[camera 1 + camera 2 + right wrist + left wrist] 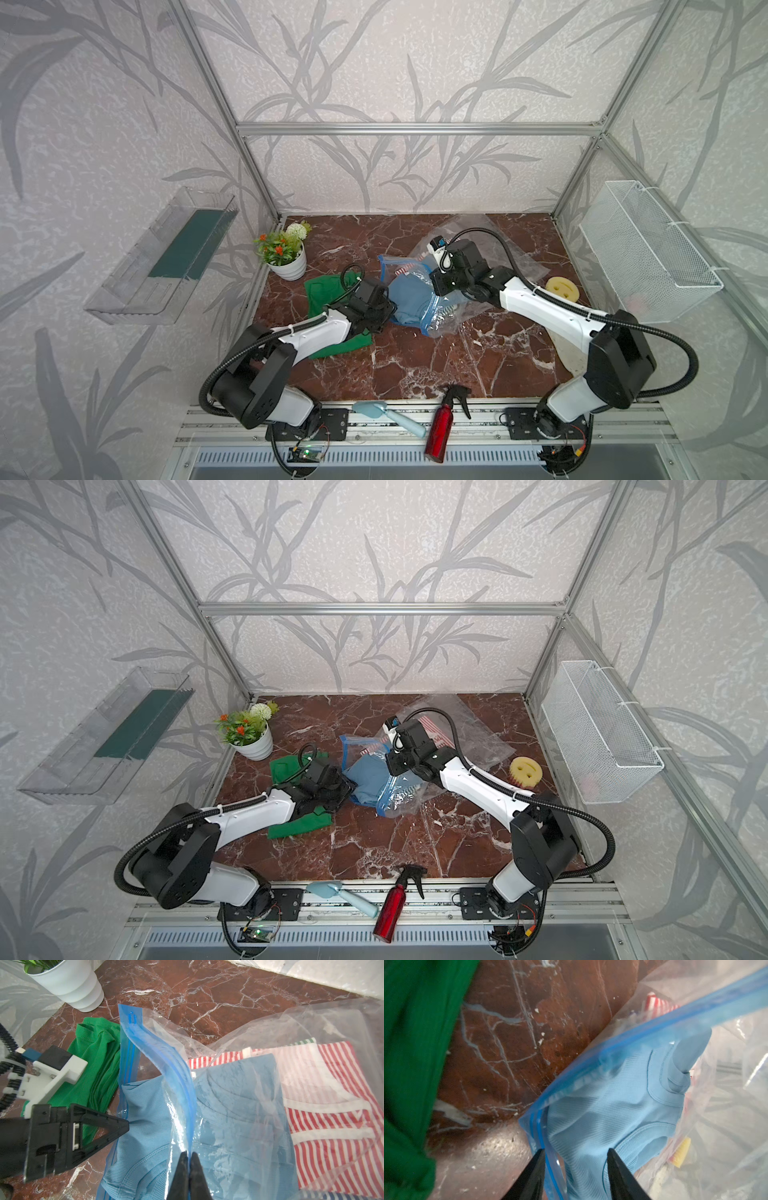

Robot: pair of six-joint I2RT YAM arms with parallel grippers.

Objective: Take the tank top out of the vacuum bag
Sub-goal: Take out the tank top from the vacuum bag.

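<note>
Though crinkled, vacuum bag clear — blue tank top showing.

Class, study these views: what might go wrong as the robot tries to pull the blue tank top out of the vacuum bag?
1. The left gripper, jaws open, straddles the blue zip strip as well as the blue tank top; closing might pinch plastic too and drag the vacuum bag along.
2. The right gripper holds the mouth up by a thin pinch on that strip; a slip could drop it.
3. The red-striped garment beside the top may follow.
</note>
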